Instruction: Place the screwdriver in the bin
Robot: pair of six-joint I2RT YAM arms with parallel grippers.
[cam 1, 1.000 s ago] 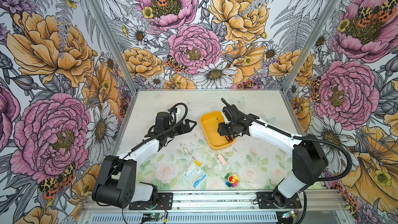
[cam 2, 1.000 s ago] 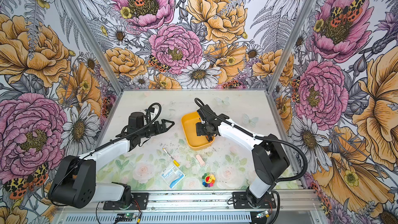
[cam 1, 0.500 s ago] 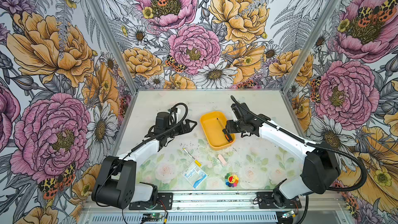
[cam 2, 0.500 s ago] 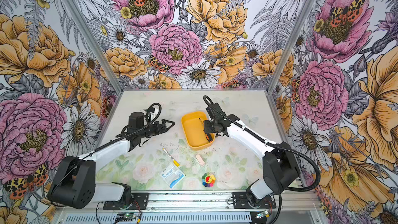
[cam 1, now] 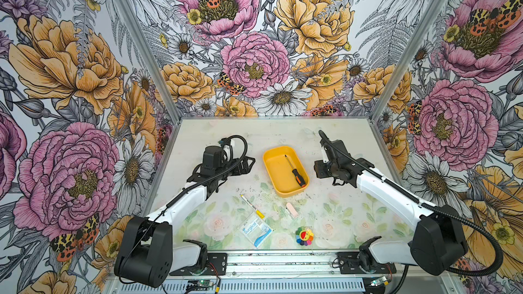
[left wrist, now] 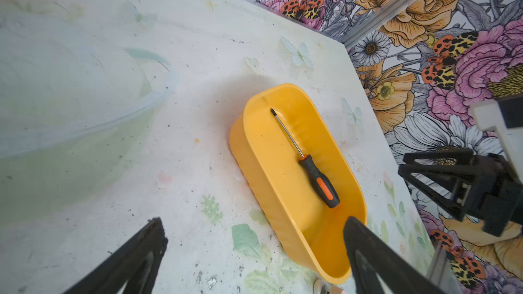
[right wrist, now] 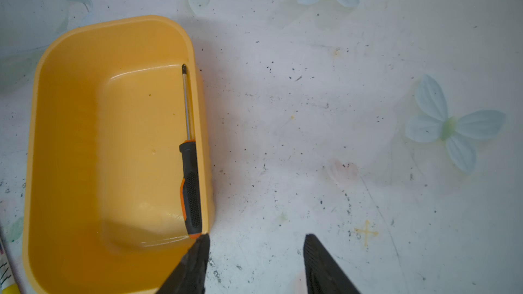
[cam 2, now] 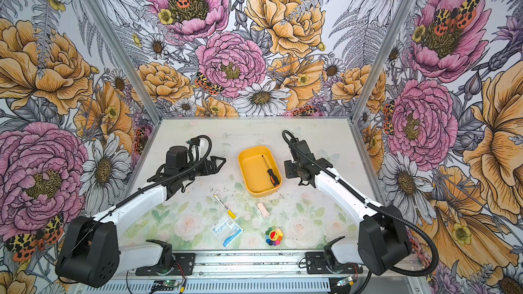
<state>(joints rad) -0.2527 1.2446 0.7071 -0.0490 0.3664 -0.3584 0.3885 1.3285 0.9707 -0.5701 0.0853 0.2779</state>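
Your left gripper [cam 1: 248, 162] hangs just left of the bin [cam 1: 278, 173], fingers [left wrist: 141, 250] spread wide and holding nothing. The screwdriver [cam 1: 294, 171] lies flat on the bin floor along the right-hand wall, tip toward the back wall of the cell and handle toward the front, fully inside. Your right gripper [cam 1: 319, 169] sits just right of the bin, clear of it, fingers [right wrist: 319, 264] partly apart and empty. I'd call the task done: the tool is in and released, and all you have left is parking the arms.

Writing: the white pen [cam 1: 252, 206] has marks too small to read. The clear packet [cam 1: 256, 229] reads "Surgical". No brand is readable on the screwdriver or the bin.
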